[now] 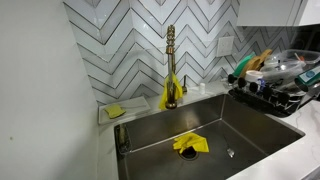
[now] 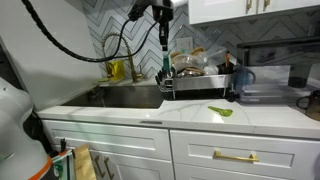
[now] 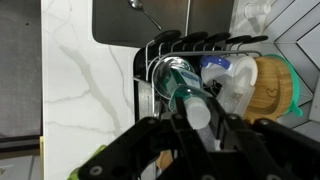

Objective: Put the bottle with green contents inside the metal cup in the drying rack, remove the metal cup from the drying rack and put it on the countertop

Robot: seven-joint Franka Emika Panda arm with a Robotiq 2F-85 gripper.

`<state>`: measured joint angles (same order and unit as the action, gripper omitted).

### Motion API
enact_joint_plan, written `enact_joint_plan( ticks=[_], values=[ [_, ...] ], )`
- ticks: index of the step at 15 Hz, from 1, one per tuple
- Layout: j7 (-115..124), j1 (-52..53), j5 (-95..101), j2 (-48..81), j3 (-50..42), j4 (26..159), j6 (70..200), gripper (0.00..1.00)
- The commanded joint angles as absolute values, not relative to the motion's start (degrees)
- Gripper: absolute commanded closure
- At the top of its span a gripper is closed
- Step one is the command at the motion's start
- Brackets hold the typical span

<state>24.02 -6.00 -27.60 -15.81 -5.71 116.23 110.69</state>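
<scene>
One small slim bottle [image 3: 188, 98], bright green inside with a white cap, lies clamped between the dark fingers of the hand [image 3: 198, 122], low centre in the wrist view. Its far end meets the shiny metal cup [image 3: 165, 72] in the black wire drying rack [image 3: 190, 40]. Only an exterior view shows the arm [image 2: 160, 12] descending from the top edge over the white counter [image 2: 255, 118].

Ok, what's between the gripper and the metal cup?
The bottle with green contents, held in the gripper, reaches toward the metal cup; the wrist view shows it.
</scene>
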Motion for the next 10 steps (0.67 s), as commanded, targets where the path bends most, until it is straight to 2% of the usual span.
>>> enact_joint_plan(
  ticks=[1, 10],
  values=[
    [23.51, -6.32, -27.11, -16.78, -5.87, 117.51, 108.41, 0.93],
    [23.58, -6.55, -26.71, -15.93, -5.46, 120.54, 113.93, 0.93]
  ],
)
